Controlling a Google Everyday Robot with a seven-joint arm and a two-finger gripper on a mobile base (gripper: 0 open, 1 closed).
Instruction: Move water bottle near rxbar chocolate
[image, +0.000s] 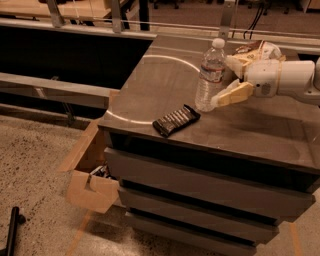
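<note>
Speckled floor (40, 165) w/ open cardboard box (90, 187) at left of drawer unit, dark bits inside, can't tell what. On gray cabinet top (165, 80): water bottle (210, 75) upright, clear, cap on, just beside rxbar chocolate (176, 120), which lies flat nr front edge. Gripper (222, 80) at bottle's right side, fingers spread apart and not clamping it, bottle at their tips; crinkled snack bag (256, 50) behind.
</note>
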